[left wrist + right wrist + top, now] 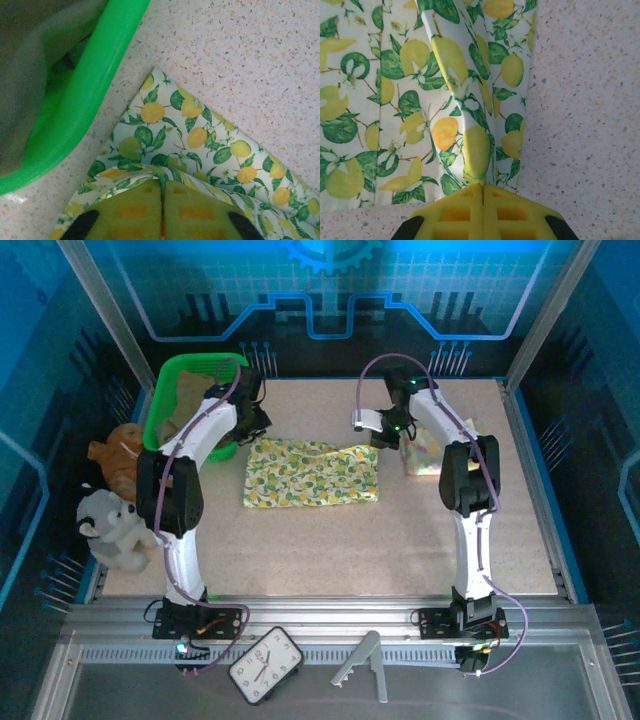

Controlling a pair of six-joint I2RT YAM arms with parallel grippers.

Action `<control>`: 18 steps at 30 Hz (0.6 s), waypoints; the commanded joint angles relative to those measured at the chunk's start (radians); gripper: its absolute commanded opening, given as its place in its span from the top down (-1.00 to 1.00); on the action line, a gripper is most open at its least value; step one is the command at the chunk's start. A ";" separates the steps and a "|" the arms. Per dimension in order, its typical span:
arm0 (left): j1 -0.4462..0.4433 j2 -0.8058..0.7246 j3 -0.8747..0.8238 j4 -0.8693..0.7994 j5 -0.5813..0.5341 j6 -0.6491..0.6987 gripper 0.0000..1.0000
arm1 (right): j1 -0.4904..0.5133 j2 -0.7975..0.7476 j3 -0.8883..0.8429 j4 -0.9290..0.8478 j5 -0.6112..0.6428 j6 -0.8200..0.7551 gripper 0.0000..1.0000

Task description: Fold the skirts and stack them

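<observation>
Left gripper [258, 428]: clenched, the yellow fingers [135, 210] pressed together with only a thin seam between them; a raised fold of the floral skirt [312, 472] meets their tips, so it grasps that skirt at its 10 o'clock corner.
Left gripper, wrist view [162, 182]: the skirt's corner [200, 135] lies at 12 to 3 o'clock of the fingers, flat on the speckled table.
Right gripper [383, 436]: clenched as well, at the skirt's 2 o'clock corner.
Right gripper, wrist view [483, 186]: a narrow ridge of the lemon print [395, 100] runs from 12 o'clock down into the closed tips, pinched there.
Floral skirt: spread flat near the middle of the table [330, 550], long side running from 9 to 3 o'clock, held at both far corners.
Pastel patchwork skirt [425, 455]: folded flat at 3 o'clock of the floral skirt, just beside it, partly under the right arm.
Green basket [165, 390]: at 10 o'clock of the floral skirt; its rim [100, 75] is near the skirt's corner but apart from it.
Olive-grey cloth [30, 75]: inside the basket.
Brown plush toy [115, 455] and white plush toy [110, 530]: off the table's 9 o'clock edge.
Clock [265, 665]: at 6 o'clock, between the arm bases.
</observation>
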 commanded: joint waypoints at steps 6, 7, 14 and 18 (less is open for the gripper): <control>0.008 0.012 0.120 -0.086 -0.014 0.031 -0.52 | -0.059 -0.004 0.113 -0.079 -0.061 0.162 -0.03; 0.006 -0.010 0.121 -0.086 0.009 0.030 -0.70 | -0.070 -0.030 0.101 -0.077 -0.076 0.200 -0.93; -0.058 -0.176 -0.055 0.029 0.211 0.019 -0.98 | -0.111 -0.460 -0.429 0.542 -0.123 0.759 -1.00; -0.063 -0.232 -0.245 0.216 0.455 -0.057 -0.98 | -0.109 -0.619 -0.683 0.830 -0.061 1.356 -1.00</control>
